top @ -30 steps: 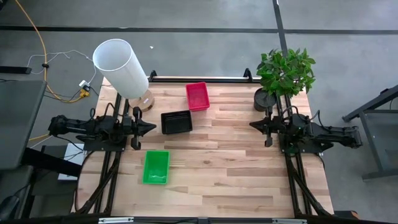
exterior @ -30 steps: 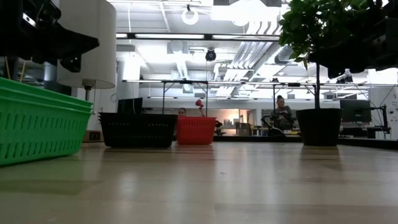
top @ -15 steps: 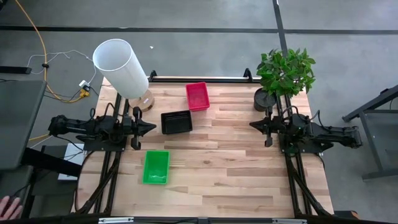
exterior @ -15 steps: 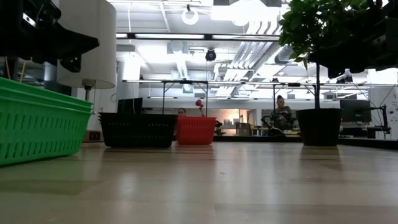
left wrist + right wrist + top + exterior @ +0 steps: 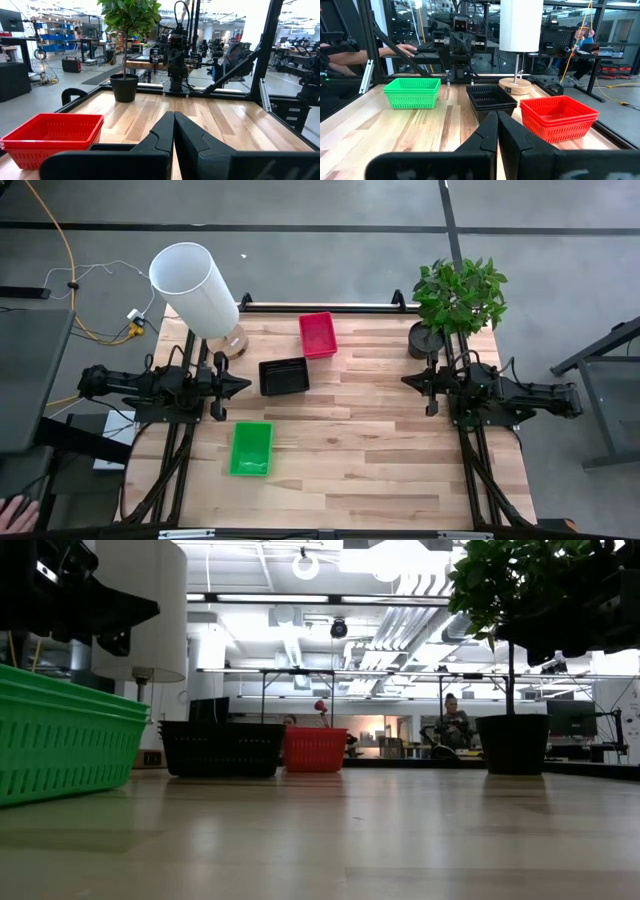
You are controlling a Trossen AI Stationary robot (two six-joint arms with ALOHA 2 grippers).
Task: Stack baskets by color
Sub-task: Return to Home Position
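Green baskets (image 5: 250, 448) sat in 1 pile near the front left of the worktop (image 5: 380, 440). Black baskets (image 5: 284, 376) were 1 pile mid-left, and red baskets (image 5: 318, 334) 1 pile near them by the far edge. 3 piles, none touching; baskets per pile not countable. Left gripper (image 5: 243, 385) was just beside the black pile, right gripper (image 5: 406, 381) at the right side. Both pairs of fingers were closed together.

table (image 5: 380, 440) is pale wood planks, smooth w/ a soft sheen that mirrors light in the low view. green baskets (image 5: 251, 448), black baskets (image 5: 284, 376) & red baskets (image 5: 318, 334) are perforated plastic, slightly glossy. white cylinder (image 5: 195, 288) looks smooth & matt. plant pot (image 5: 512, 744) matt black. left gripper (image 5: 174, 132) & right gripper (image 5: 497, 131) look like matt dark plastic
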